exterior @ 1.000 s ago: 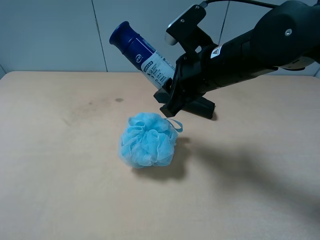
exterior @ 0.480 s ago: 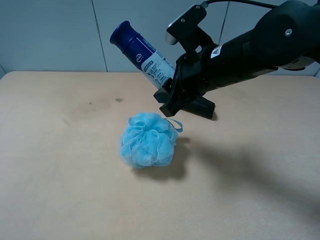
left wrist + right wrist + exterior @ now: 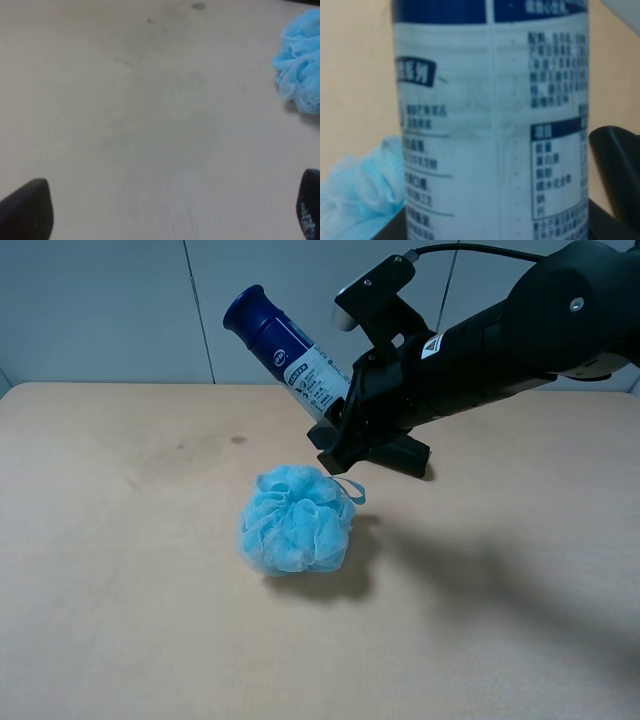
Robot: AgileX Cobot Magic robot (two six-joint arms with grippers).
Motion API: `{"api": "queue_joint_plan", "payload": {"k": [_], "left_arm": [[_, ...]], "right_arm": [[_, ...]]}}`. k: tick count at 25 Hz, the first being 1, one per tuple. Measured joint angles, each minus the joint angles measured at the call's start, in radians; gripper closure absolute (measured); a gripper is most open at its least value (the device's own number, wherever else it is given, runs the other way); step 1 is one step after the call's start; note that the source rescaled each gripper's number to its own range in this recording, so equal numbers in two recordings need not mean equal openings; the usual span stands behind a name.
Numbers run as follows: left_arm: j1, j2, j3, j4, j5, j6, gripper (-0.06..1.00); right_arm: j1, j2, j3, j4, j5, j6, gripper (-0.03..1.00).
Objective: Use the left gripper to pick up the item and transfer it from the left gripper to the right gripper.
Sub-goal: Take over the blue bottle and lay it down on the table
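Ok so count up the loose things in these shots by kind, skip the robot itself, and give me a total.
Bottle: 1, held off the table in the right tool
Light-blue mesh bath puff: 1, on the table
Black case: 1, partly hidden behind the arm
Total: 3

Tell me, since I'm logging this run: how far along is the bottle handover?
Done, by the look of it: the bottle is off the table, clamped by its white lower end in the right gripper. The left gripper is open and empty, out of the high view. In hand: the bottle is held in the air near the bath puff. Left: nothing of the transfer that I can see.
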Motion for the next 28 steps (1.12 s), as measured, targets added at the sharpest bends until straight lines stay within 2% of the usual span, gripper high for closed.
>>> {"api": "queue_joint_plan", "payload": {"k": [2,3,5,12,14,17,23,28], "left_arm": [[0.000,0.000,0.000,0.000,0.000,0.000,0.00],[0.004,0.000,0.000,0.000,0.000,0.000,0.00],[0.034,0.000,0.000,0.000,0.000,-0.001,0.00],[0.278,0.000,0.000,0.002,0.000,-0.001,0.00],[0.330,0.000,0.000,0.002,0.000,-0.001,0.00],[0.368,0.000,0.000,0.002,0.000,-0.001,0.00],[0.370,0.000,0.000,0.002,0.000,-0.001,0.00],[0.370,0.000,0.000,0.002,0.000,-0.001,0.00]], "right_arm": [[0.000,0.000,-0.012,0.000,0.037,0.024,0.96],[0.000,0.000,-0.042,-0.005,0.085,0.056,0.96],[0.000,0.000,-0.077,-0.019,0.126,0.105,0.96],[-0.028,0.000,-0.135,-0.121,0.238,0.325,0.96],[-0.069,0.000,-0.136,-0.132,0.269,0.367,0.96],[-0.145,0.000,-0.137,-0.136,0.296,0.404,0.96],[-0.329,0.000,-0.134,-0.139,0.303,0.417,0.96],[-0.516,0.000,-0.053,-0.143,0.286,0.409,0.96]]}}
